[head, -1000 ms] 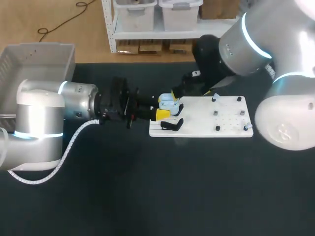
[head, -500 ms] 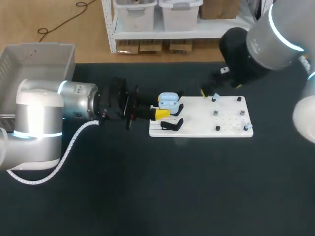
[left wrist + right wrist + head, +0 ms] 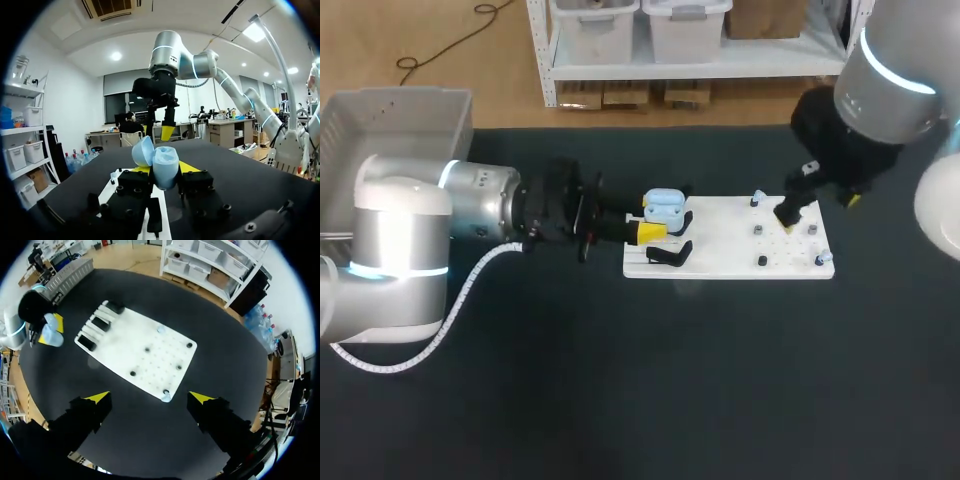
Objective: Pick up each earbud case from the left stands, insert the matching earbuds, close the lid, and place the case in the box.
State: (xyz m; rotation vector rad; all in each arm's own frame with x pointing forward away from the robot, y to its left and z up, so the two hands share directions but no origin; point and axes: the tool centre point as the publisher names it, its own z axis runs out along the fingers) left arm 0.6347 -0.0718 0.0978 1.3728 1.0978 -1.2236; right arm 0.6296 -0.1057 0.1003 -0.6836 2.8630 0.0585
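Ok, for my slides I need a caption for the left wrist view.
Left gripper grips an open light-blue earbud case between its fingers; the right gripper hangs open beyond.

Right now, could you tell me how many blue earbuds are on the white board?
2: one earbud at the board's far edge, another at its near right corner; none appears hidden.
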